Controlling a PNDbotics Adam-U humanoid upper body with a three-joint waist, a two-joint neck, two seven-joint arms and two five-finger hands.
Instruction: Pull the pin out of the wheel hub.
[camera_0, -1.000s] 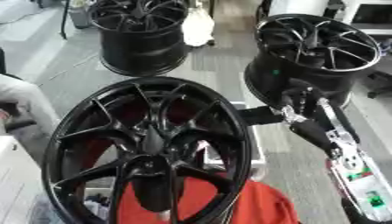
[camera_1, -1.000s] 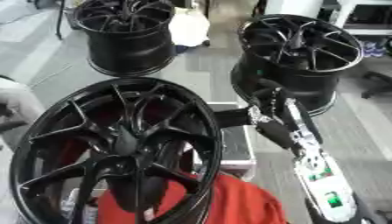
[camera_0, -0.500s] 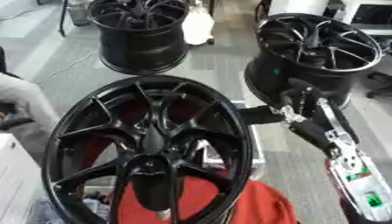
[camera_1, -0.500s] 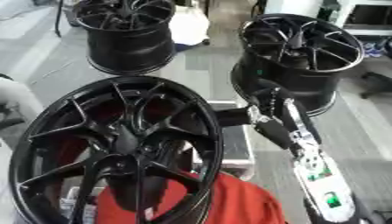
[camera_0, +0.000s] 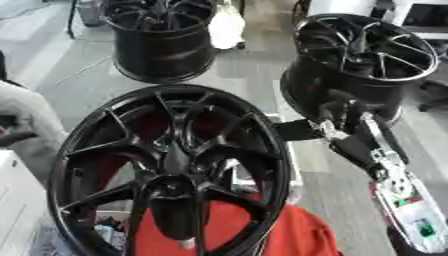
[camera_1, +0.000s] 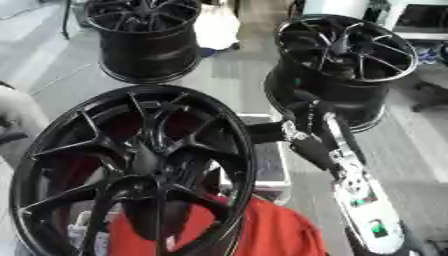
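Note:
A large black wheel hub (camera_0: 171, 165) with thin spokes stands tilted in the foreground, over a red cloth (camera_0: 262, 230). My right arm comes in from the lower right, and its hand (camera_0: 339, 122) is up against the outer right side of the hub's rim. A short dark piece (camera_0: 296, 130) reaches from the hand to the rim; I cannot tell whether it is the pin or part of the hand. The hand's grip is not clear. My left hand shows in neither view.
Two more black wheel hubs stand on the grey floor behind, one at the back left (camera_0: 162, 40) and one at the back right (camera_0: 367, 60), close behind my right hand. A grey rounded shape (camera_0: 22, 115) sits at the left edge. A white bag (camera_0: 226, 27) lies at the back.

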